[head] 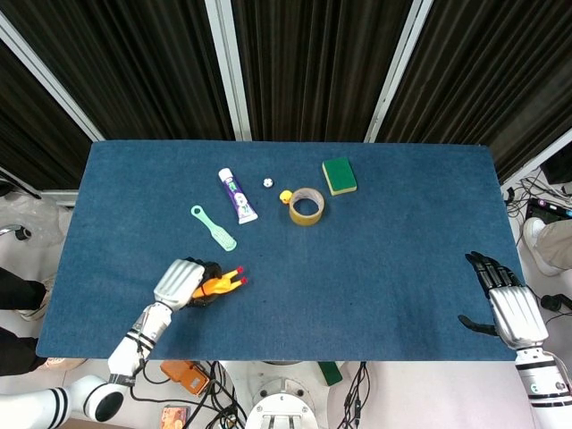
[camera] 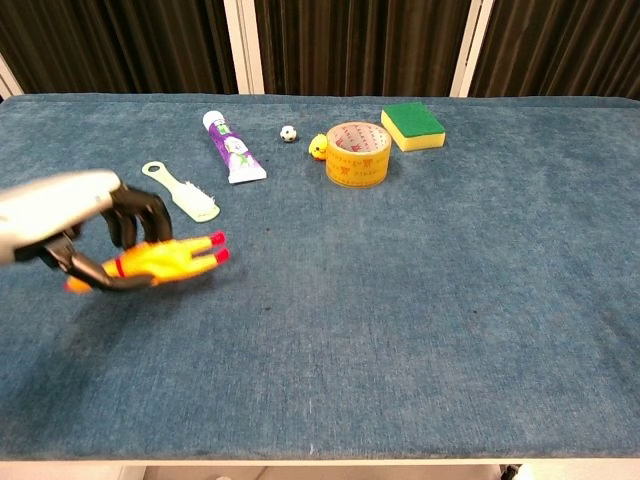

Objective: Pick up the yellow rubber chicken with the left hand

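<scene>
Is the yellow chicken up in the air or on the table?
Up in the air. The left hand holds the rubber chicken, and its shadow falls on the table below.
</scene>
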Robot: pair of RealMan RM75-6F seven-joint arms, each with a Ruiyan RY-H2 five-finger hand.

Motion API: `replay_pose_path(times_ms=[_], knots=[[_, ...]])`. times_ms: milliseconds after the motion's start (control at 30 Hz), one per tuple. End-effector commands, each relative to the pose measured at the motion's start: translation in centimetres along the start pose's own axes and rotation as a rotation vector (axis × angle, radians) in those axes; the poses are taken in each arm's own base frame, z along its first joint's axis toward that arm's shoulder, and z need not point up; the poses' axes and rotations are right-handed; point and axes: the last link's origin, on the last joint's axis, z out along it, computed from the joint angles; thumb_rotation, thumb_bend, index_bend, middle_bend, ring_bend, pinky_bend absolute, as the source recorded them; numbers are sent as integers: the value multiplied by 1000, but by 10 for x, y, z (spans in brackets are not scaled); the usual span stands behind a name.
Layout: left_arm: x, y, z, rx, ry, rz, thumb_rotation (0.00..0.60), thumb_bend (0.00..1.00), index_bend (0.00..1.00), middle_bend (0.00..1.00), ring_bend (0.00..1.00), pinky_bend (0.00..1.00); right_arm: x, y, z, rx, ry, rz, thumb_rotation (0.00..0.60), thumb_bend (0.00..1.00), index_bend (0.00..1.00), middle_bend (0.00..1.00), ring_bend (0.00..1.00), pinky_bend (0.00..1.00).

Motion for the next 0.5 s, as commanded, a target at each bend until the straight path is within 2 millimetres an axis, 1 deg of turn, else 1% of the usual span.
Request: replay_pose_path(times_ms=[33,133,233,367,500], knots=[[28,-1,0,-11,63,34,600,464,569,622,505,449,0,0,0,0,-1,-1,600,212,83,127,159,216],[58,1,-2,-25,129,50,600,465,569,622,505,449,0,0,0,-1,-2,-1,600,213,83,127,159,216],[88,8,-8,-71,226,20,600,471,569,622,506,449,-1,0,0,-3,-3,0,600,213,83,127,159,216],[116,13,-19,-131,320,-15,600,492,569,622,519,465,-1,-1,-1,-3,-3,-2,600,213,83,127,159,216],[138,15,-26,-141,355,3,600,499,569,623,541,494,-1,-1,-1,-3,-2,-3,600,213,83,127,159,216]])
